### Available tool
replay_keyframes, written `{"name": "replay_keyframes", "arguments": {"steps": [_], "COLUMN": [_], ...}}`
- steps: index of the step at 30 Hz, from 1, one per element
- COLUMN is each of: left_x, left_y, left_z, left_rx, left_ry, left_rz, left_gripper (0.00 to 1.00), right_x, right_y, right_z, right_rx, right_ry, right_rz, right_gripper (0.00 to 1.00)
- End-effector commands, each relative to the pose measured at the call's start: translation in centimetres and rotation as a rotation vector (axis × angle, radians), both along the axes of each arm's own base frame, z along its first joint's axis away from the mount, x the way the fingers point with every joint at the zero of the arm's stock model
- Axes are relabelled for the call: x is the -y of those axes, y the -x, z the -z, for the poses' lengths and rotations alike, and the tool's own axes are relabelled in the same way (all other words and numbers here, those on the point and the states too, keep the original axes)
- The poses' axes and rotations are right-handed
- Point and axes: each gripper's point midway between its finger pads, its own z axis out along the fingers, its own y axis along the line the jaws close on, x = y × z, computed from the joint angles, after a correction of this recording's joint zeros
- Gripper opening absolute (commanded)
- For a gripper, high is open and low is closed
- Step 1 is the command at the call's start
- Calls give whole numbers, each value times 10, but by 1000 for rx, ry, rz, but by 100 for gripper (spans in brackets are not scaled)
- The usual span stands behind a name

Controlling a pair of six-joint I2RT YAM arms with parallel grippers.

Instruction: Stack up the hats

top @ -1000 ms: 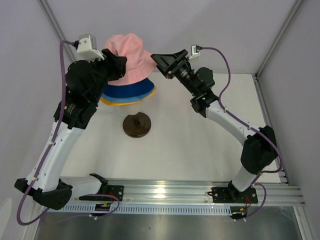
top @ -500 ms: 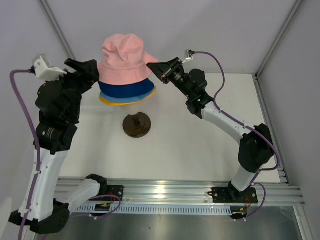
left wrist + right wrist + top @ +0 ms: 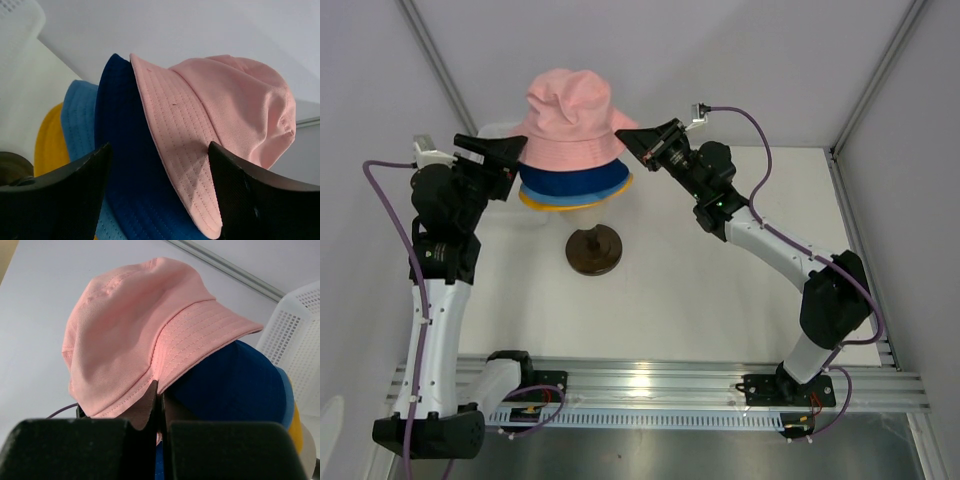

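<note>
The four hats sit in one pile in the upper middle of the overhead view, raised above the white desk (image 3: 700, 290). The pink hat (image 3: 570, 115) is on top with its crown up. The navy hat (image 3: 120, 150) comes next, then the light blue hat (image 3: 77, 125), and the yellow hat (image 3: 50, 135) is lowest, with only its brim edge showing. A dark brown round base (image 3: 595, 250) rests on the desk just below the pile in the frame. The left end effector (image 3: 515, 160) is at the left side of the pile with its jaws spread wide and nothing held. In its wrist view the layered brims show between the two dark fingers (image 3: 65, 195), and no contact can be seen. The right end effector (image 3: 623, 135) is at the right side of the pile and is clenched tight. In its own wrist view the closed tips (image 3: 159, 390) meet right at the lower edge of the pink brim, but it cannot be told whether any cloth is pinched between them. A white perforated basket (image 3: 295, 320) fills the right edge of that view, behind the hats.
</note>
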Motion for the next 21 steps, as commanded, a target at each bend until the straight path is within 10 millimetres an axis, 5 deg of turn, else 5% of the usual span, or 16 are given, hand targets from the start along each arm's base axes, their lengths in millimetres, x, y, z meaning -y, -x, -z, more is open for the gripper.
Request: {"name": "replay_keyframes", "arguments": {"steps": [1,10,11,15,21], "left_x": [21,14,13,5,-3], "left_y": [5,-2,-3,-9,0], "left_z": [-33,-35,-35,-22,21], "left_rx": [99,122,124,93,18], "left_ry": [114,107,109,75,27], "left_rz": [144,110,108,67,20], "left_gripper": [79,67,62,1,1], "right_x": [2,-3,-2,-4,-1], "right_y": [9,8,8,6,11], "right_z": [-6,-5,-7,-1,30], "right_rx": [20,20,23,8,-61], "right_ry": [24,21,18,37,71], "right_rz": [7,-7,-9,-4,-10], "right_gripper": [0,0,0,0,0]}}
